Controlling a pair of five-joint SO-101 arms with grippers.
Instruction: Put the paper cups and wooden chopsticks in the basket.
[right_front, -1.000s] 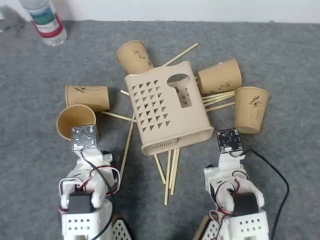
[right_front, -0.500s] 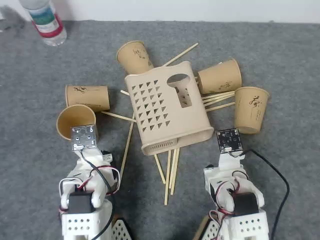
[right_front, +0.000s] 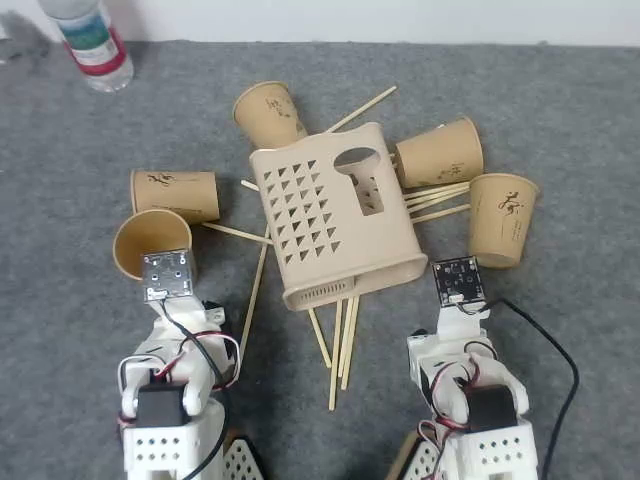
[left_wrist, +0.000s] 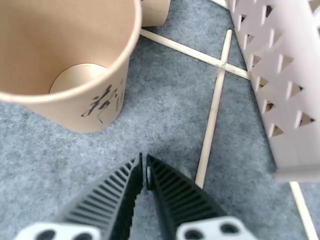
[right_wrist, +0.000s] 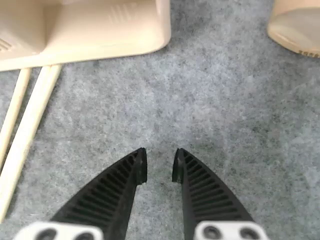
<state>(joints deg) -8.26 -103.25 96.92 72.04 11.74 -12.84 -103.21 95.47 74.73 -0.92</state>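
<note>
From the high view I saw the basket tipped over in the middle of the grey mat, a perforated wall facing up. Five paper cups ringed it. One was at its far corner and two were off its right side. A fourth lay on its side to the left. The open-mouthed cup sat just ahead of the left arm. Chopsticks poked out from under the basket's near edge, and more lay along its left, right and far sides. The right arm sat behind the basket's near right corner. Open mat lay to its right, and between the two arms. A bottle stood at the far left edge.

In the left wrist view the left gripper was pressed together at the tips and held nothing. It was low over bare mat. The open-mouthed cup was just ahead of it on one side. One of several chopsticks ran ahead on the other side, with the basket wall beyond it.

In the right wrist view the right gripper stood a narrow gap apart, empty, over bare mat. The basket's rim lay ahead, with three chopsticks reaching out from under it. A cup's base showed at the corner.
</note>
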